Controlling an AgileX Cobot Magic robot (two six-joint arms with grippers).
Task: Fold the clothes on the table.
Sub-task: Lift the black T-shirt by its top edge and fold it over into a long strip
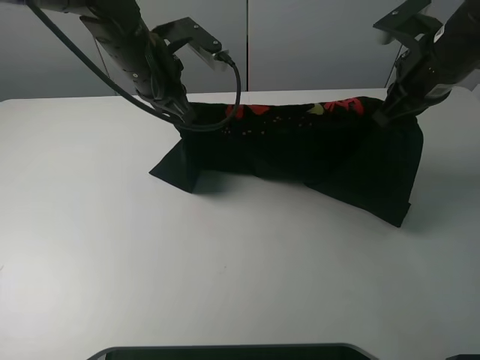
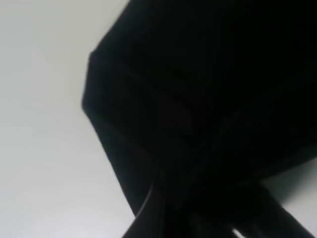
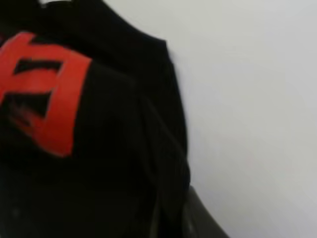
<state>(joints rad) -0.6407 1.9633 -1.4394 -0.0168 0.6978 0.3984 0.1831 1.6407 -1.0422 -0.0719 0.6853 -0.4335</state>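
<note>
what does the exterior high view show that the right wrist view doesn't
Only exterior high: the left tool and right tool each holding up an end of the black garment, whose lower edge drapes onto the table. Only right wrist: the red print close enough to see its blocky outline. Both: the garment, its red print, the white table.

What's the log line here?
phase: mid-fold; left gripper: shut on black shirt; right gripper: shut on black shirt; state: upper edge lifted, lower part on table
</note>
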